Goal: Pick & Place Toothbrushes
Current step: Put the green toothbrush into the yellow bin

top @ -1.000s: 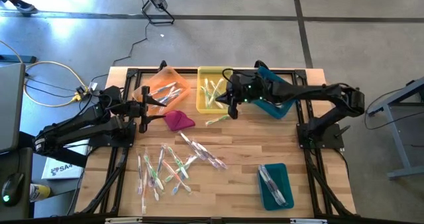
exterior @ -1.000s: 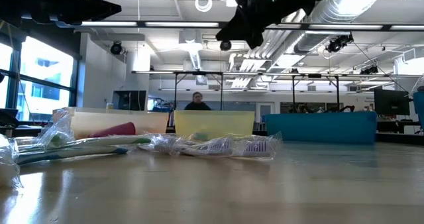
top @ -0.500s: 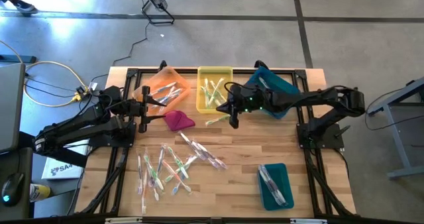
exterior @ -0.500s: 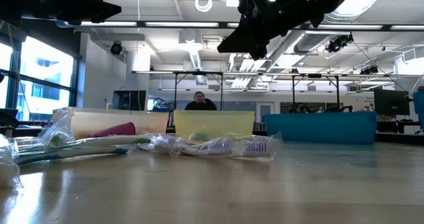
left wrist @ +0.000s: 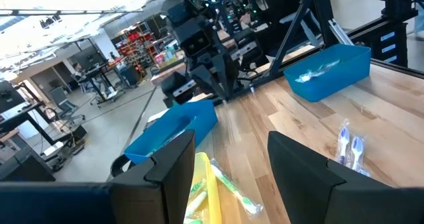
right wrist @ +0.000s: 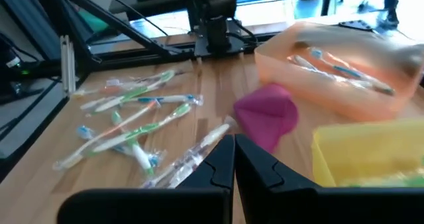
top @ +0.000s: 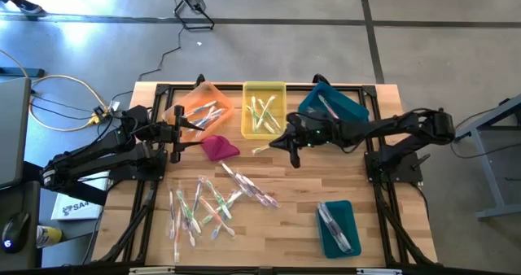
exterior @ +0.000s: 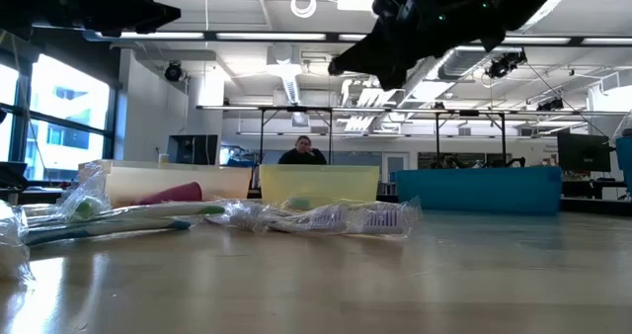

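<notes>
Wrapped toothbrushes [top: 202,207] lie in a pile on the wooden table's near left, and more lie near the middle; the pile [right wrist: 130,120] also shows in the right wrist view. One toothbrush [top: 265,148] lies just in front of the yellow bin [top: 263,110]. My right gripper [top: 278,143] hangs shut and empty above the table beside that bin, pointing toward the table's left; its fingers [right wrist: 233,163] are closed together. My left gripper [top: 189,135] hovers open and empty at the far left, near the orange bin [top: 202,112].
A magenta cloth lump [top: 218,148] lies in front of the orange bin. A teal bin [top: 330,106] stands at the far right and another [top: 337,226] at the near right, both with toothbrushes inside. A person [exterior: 302,152] shows in the room beyond.
My right arm has swung from above the yellow bin's near end toward the table's near edge and has come lower, its gripper staying shut and empty. The toothbrushes have not moved.
</notes>
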Robot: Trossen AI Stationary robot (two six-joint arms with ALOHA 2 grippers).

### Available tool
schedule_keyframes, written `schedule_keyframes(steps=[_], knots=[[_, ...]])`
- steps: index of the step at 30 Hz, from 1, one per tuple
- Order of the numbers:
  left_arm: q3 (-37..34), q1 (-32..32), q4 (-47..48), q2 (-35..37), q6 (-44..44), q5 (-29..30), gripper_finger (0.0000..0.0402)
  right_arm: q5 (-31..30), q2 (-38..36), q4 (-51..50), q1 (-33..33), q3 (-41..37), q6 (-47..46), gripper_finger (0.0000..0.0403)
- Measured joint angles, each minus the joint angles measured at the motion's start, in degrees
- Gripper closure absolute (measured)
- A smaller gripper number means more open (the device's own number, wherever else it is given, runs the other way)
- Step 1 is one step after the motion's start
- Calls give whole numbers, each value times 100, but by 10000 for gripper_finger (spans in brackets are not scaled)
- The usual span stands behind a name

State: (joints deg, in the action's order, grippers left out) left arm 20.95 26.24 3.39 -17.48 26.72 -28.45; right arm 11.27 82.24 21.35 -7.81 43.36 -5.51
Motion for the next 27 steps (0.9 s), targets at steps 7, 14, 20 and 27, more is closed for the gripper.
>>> schedule_keyframes(steps=[7, 14, 20, 27], knots=[[2, 0, 4, 1, 0, 0, 217, -136, -665, 341, 32, -620, -91, 399], [2, 0, 12, 1, -1, 0, 217, -315, -1535, 868, 33, -1522, -165, 399], [2, 0, 16, 1, -2, 0, 217, -584, -2138, 898, 33, -2030, -176, 399], [2, 0, 16, 1, -2, 0, 217, -690, -2490, 904, 33, -2347, -28, 399]])
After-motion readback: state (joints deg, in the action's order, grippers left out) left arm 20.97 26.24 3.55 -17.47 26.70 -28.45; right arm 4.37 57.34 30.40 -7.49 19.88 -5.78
